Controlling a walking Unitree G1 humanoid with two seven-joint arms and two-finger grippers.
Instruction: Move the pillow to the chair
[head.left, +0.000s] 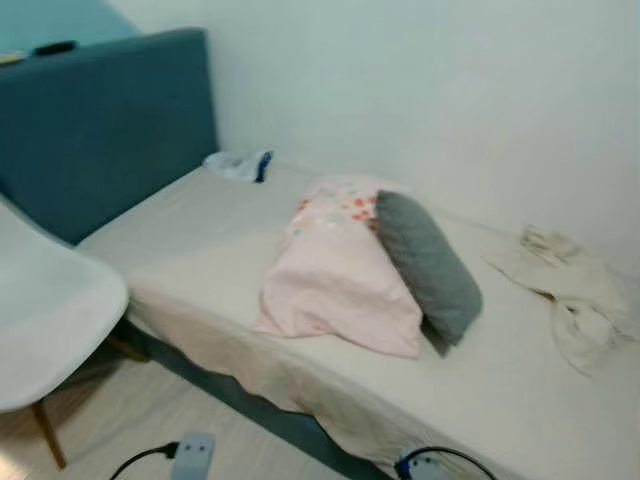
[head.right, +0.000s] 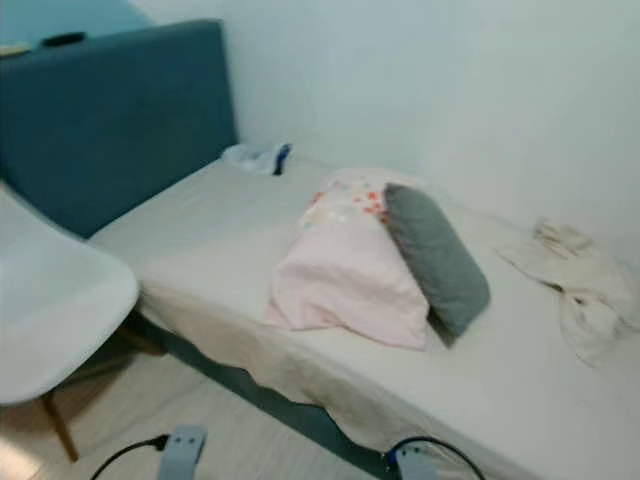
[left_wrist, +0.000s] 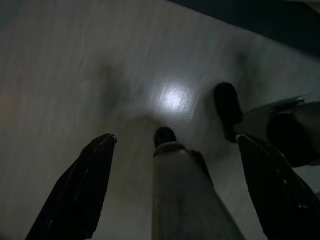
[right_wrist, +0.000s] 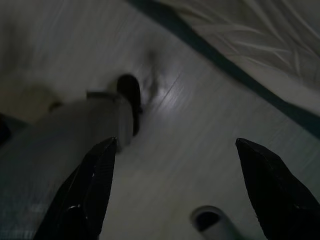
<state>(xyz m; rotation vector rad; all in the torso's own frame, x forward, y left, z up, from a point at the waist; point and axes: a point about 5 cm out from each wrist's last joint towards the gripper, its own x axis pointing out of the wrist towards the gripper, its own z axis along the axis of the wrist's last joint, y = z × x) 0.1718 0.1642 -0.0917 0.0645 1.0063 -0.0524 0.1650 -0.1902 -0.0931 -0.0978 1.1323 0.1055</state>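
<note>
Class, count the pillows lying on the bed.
2: a pink floral fabric pillow mid-bed, and a grey fabric pillow leaning against its right side. None seems hidden.

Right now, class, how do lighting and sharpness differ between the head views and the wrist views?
Left and right eye views: bright, even light but soft blur over the pink pillow and white chair. Left wrist view: dark, with a glare patch on the floor. Right wrist view: dim, the bed edge smeared.

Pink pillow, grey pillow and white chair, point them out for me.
Pink pillow (head.left: 335, 285): left eye view, middle of its top face.
Grey pillow (head.left: 428, 262): left eye view, middle of its side.
White chair (head.left: 45, 315): left eye view, seat.
</note>
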